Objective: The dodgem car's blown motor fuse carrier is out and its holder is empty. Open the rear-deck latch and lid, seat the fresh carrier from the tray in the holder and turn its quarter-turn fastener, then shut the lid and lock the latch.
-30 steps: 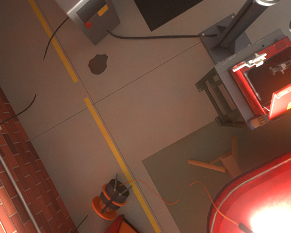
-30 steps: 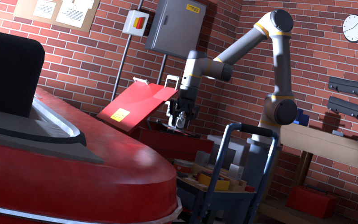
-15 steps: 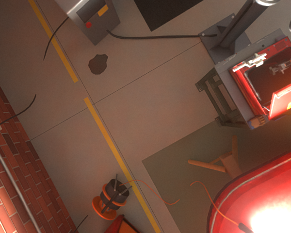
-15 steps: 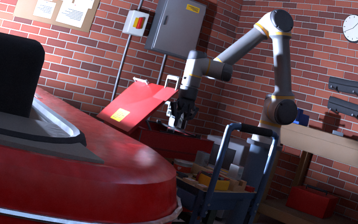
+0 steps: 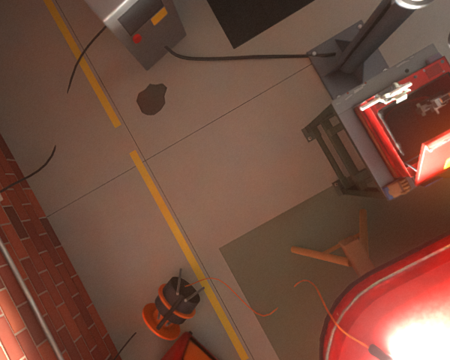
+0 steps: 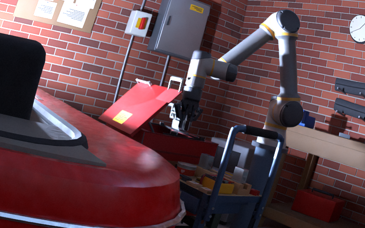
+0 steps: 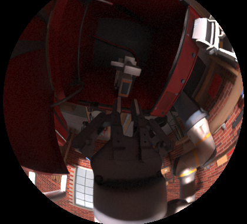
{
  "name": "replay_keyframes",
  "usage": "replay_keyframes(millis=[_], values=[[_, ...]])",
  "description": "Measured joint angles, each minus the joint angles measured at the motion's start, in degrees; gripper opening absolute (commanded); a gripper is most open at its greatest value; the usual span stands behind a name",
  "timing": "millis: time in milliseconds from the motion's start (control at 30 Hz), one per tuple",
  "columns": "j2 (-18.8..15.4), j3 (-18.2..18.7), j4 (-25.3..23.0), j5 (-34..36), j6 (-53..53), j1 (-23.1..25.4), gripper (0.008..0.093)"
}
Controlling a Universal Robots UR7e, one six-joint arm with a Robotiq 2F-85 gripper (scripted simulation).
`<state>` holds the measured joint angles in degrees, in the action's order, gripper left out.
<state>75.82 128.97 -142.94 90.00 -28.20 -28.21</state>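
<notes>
The holder is hidden under the fuse carrier point(image 7: 125, 78), which stands in the dark rear-deck bay point(image 5: 415, 120). The carrier has a pale cross-shaped fastener head point(image 7: 126, 65) and an orange-framed body. The red lid point(image 6: 137, 106) stands open, tilted up from the bay, with a yellow label on it. The silver latch point(image 5: 390, 93) sits on the bay's rim. My gripper point(image 7: 126, 106) reaches into the bay just short of the carrier. Its fingers are partly closed and hold nothing.
A blue cart point(image 6: 220, 181) with a tray of parts stands beside the arm's pedestal. The red dodgem car body point(image 6: 64, 170) fills the foreground. A wooden stool point(image 5: 345, 248) and an orange cable reel point(image 5: 173, 306) lie on the floor. A workbench point(image 6: 334, 147) runs along the brick wall.
</notes>
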Motion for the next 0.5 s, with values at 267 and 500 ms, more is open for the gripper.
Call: replay_keyframes(millis=[267, 500], values=[[2.16, -0.75, 2.65, 0.0, 0.04, 0.01, 0.03], [2.11, -0.75, 2.66, 0.0, 1.18, 0.01, 0.03]])
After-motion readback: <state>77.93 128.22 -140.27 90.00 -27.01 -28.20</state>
